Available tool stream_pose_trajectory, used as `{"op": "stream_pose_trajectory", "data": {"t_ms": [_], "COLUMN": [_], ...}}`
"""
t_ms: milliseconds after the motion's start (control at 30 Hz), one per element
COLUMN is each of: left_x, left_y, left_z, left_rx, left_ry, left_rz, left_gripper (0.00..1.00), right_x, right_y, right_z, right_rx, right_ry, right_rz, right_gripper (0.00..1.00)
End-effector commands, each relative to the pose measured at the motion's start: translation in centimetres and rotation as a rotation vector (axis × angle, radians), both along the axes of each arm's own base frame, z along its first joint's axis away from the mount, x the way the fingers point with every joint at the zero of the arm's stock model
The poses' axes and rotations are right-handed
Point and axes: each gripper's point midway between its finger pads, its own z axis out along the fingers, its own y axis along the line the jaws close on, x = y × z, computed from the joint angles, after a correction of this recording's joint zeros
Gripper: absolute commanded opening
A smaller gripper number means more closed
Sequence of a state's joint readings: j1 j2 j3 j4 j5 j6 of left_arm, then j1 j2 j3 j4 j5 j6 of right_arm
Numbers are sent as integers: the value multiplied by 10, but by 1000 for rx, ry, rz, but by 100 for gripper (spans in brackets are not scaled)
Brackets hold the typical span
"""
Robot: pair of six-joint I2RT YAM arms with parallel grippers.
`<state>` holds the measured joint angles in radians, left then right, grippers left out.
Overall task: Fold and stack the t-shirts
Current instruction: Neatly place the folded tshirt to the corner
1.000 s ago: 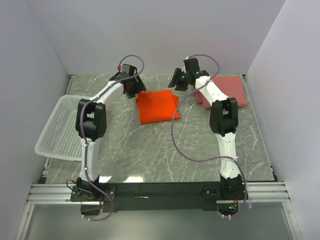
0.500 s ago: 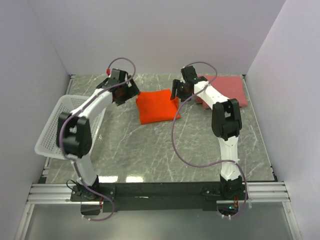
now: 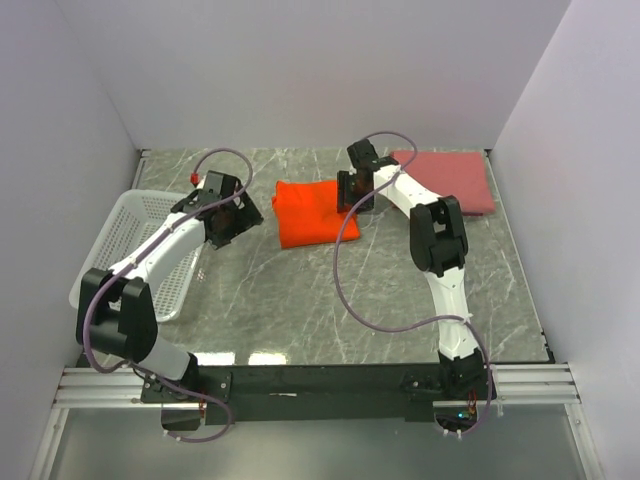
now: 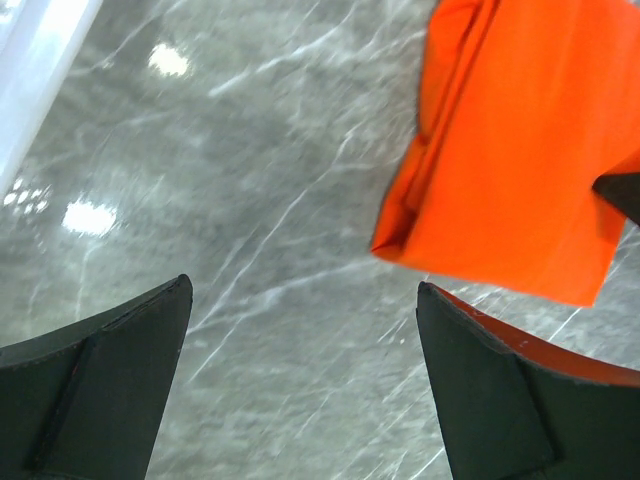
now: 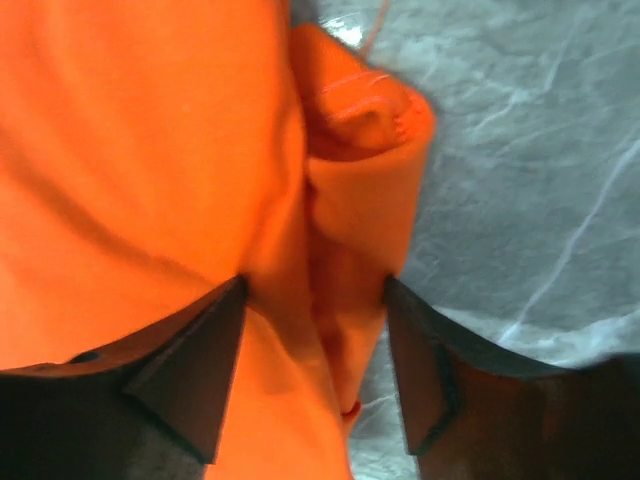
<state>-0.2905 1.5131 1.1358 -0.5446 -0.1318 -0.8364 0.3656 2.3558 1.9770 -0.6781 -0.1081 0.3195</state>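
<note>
The orange t-shirt (image 3: pixel 315 212) lay folded into a rough rectangle on the bench (image 3: pixel 330 290). Its long axis ran side to side across the top view, and its near edge tilted a little. From the left wrist view we saw its stacked folded layers (image 4: pixel 520 150) showing along the edge that faced the left arm. The left pincer (image 3: pixel 228 215) hung to the left of that shirt and clear of it. Its jaws were spread wide (image 4: pixel 302 290) over bare marble and held nothing. The right pincer (image 3: pixel 350 195) sat at the shirt's right edge, with its jaws partway apart (image 5: pixel 315 285) astride a bunched roll of orange cloth (image 5: pixel 150 150). The cloth filled the gap between the jaws, but we could not tell whether they pressed it or merely flanked it. The pink t-shirt (image 3: pixel 450 180) lay flat to the right of the orange one and farther back, also with its long side running left to right. The white mesh basket (image 3: pixel 125 240) stood well to the orange shirt's left, beyond the left pincer.
</note>
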Motion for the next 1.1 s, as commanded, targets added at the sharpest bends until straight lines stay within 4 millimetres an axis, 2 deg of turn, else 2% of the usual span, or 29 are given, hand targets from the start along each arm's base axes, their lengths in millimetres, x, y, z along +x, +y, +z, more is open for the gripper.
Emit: {"op": "stream_pose_trajectory", "data": {"t_ms": [0,67,100,133,200,267,333,400,533,567,633,767,833,867,1067], "left_x": [-3,-4,-4,-4,-6,-7,-8,-10,-11,-12,-12,-12,-13,-13,-16], "left_y": [7,9,11,14,19,23,27,29,39,40,39,36,37,38,42], "left_z": [23,29,32,33,39,45,50,53,61,63,65,75,77,79,88], "left_rx": [-6,-3,2,12,18,22,32,37,62,63,54,36,35,35,32], "left_ry": [-64,-79,-87,-93,-112,-128,-137,-147,-165,-171,-181,-215,-224,-230,-260], "left_rz": [41,44,50,61,67,70,79,82,112,114,110,94,96,97,103], "left_gripper": [99,99,99,99,99,99,99,99,99,100,99,99,99,99,99], "right_x": [-5,-11,-11,-8,-1,9,18,26,29,24,24,16,12,12,14], "right_y": [5,12,14,14,5,-11,-25,-48,-84,-92,-109,-137,-147,-150,-182], "right_z": [6,3,7,9,17,29,49,77,123,135,150,188,197,209,240], "right_rx": [-59,-65,-65,-69,-109,-203,-280,-391,-561,-593,-654,-718,-739,-736,-753], "right_ry": [-6,-5,-18,-38,-82,-142,-216,-298,-408,-431,-460,-514,-509,-525,-528], "right_rz": [6,39,43,43,22,10,18,-18,-51,-49,-52,-81,-88,-99,-136], "right_gripper": [63,46,34,12,0,0,0,0,0,0,0,0,0,0,0]}}
